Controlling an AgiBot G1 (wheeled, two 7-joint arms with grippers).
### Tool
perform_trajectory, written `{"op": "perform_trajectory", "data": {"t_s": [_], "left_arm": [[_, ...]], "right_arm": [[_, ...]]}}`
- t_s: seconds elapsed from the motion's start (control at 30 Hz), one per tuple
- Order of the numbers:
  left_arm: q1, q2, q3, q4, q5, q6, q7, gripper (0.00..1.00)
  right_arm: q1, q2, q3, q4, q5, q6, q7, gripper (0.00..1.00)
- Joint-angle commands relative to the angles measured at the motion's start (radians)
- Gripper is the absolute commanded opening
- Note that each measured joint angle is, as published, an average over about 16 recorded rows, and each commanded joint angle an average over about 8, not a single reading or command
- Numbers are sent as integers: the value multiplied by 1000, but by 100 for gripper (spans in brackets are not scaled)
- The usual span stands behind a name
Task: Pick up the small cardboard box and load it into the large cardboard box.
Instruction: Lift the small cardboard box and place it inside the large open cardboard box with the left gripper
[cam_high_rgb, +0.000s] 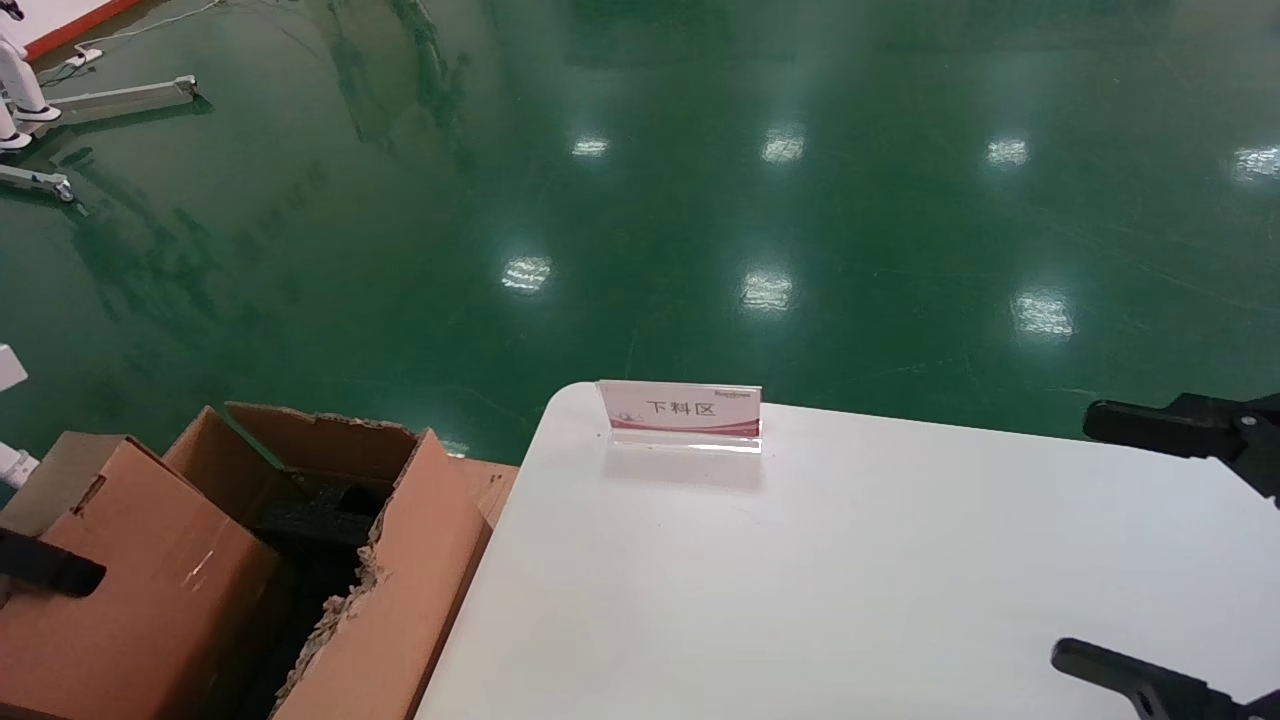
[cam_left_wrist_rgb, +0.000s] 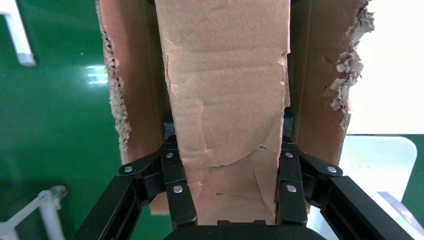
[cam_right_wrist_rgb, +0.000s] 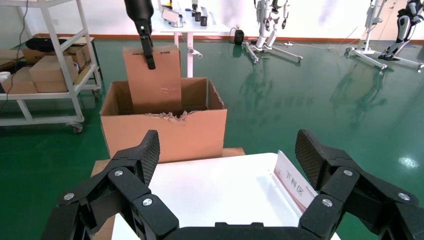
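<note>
The small cardboard box (cam_high_rgb: 150, 590), orange-brown with clear tape on one face, stands on edge at the lower left, partly lowered into the large cardboard box (cam_high_rgb: 400, 590). My left gripper (cam_left_wrist_rgb: 227, 150) is shut on the small cardboard box (cam_left_wrist_rgb: 225, 100), one finger on each side. The large cardboard box (cam_left_wrist_rgb: 320, 100) has ragged torn edges and black foam inside. The right wrist view shows the small box (cam_right_wrist_rgb: 155, 85) hanging from the left gripper (cam_right_wrist_rgb: 148, 57) inside the large box (cam_right_wrist_rgb: 165, 137). My right gripper (cam_high_rgb: 1075, 538) is open and empty over the table's right side.
A white table (cam_high_rgb: 850, 580) stands to the right of the large box, with a clear sign stand (cam_high_rgb: 682, 410) at its far edge. A wooden board (cam_high_rgb: 490, 485) lies under the large box. A shelf cart (cam_right_wrist_rgb: 50, 75) with cartons stands beyond it. Green floor all round.
</note>
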Motion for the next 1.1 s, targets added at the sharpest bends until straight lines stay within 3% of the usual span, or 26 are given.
{"op": "perform_trajectory", "data": {"t_s": [0.03, 0.53, 1.1], "left_arm": [[0, -29, -5, 12, 10, -8, 19, 0], [41, -107, -2, 61, 27, -62, 102, 0], [194, -35, 6, 149, 6, -165, 132, 0]], "right_arm": [[0, 0, 0, 0, 0, 0, 0, 100], [0, 0, 0, 0, 0, 0, 0, 100], [0, 0, 0, 0, 0, 0, 0, 100]]}}
